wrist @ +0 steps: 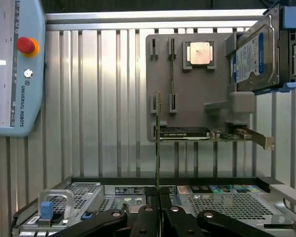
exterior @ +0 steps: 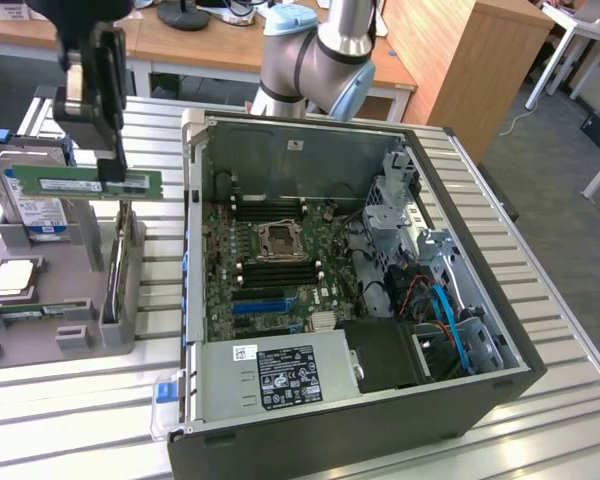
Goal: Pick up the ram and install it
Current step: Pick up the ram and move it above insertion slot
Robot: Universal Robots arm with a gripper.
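The ram [exterior: 70,184] is a long green stick with a white label. It hangs level in the air above the grey parts holder [exterior: 70,262], at the exterior view's left. My gripper [exterior: 111,178] comes down from above and is shut on the stick near its middle. In the wrist view the ram [wrist: 158,143] appears edge-on as a thin line running out from between the black fingers [wrist: 147,217] of my gripper [wrist: 158,213]. The open computer case [exterior: 310,125] lies in the middle, with its motherboard [exterior: 280,265] exposed.
The grey holder carries a silver hard drive [exterior: 35,212] [wrist: 251,57], a square CPU chip [exterior: 10,278] [wrist: 199,53] and an expansion card [wrist: 187,133]. A teach pendant [wrist: 15,69] lies on the slatted metal table [exterior: 540,300]. Wooden desks [exterior: 210,40] stand behind.
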